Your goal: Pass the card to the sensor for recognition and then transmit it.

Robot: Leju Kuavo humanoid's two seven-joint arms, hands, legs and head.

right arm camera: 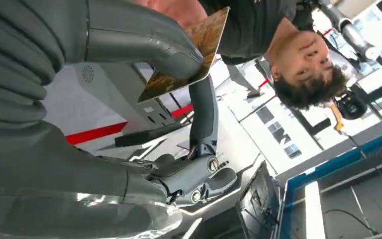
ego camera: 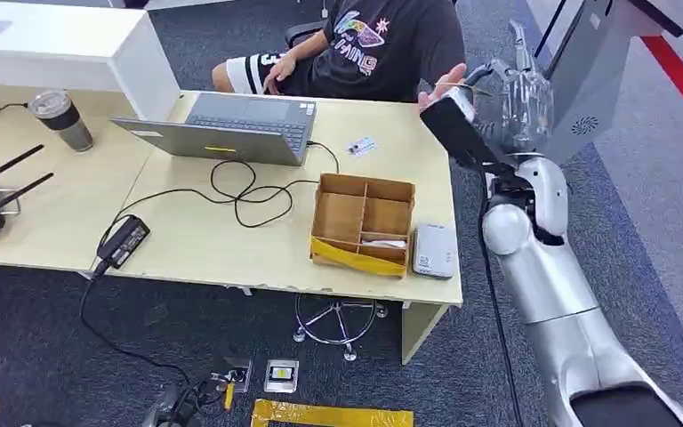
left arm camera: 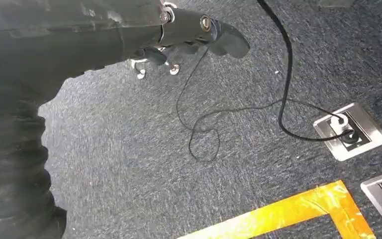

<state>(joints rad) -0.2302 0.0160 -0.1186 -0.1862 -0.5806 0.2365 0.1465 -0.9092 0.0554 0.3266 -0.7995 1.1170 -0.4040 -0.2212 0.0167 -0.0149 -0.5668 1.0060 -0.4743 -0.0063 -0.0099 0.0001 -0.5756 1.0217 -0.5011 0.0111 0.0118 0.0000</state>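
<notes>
Beyond the worktop's [ego camera: 231, 258] far corner, the right hand [ego camera: 516, 93] pinches the card [right arm camera: 189, 55] by one edge, offering it to a person's hand [ego camera: 442, 86]. It looks thin, stiff, light and slick, so best taken by its free edge.

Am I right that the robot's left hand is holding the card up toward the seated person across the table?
Not quite: the right hand holds the card up toward the person, as the right wrist view shows. The left hand hangs over the floor.

Silver right arm [ego camera: 542, 285] (black cable alongside), grey ribbed cover, darker fingers [right arm camera: 204, 114].
</notes>
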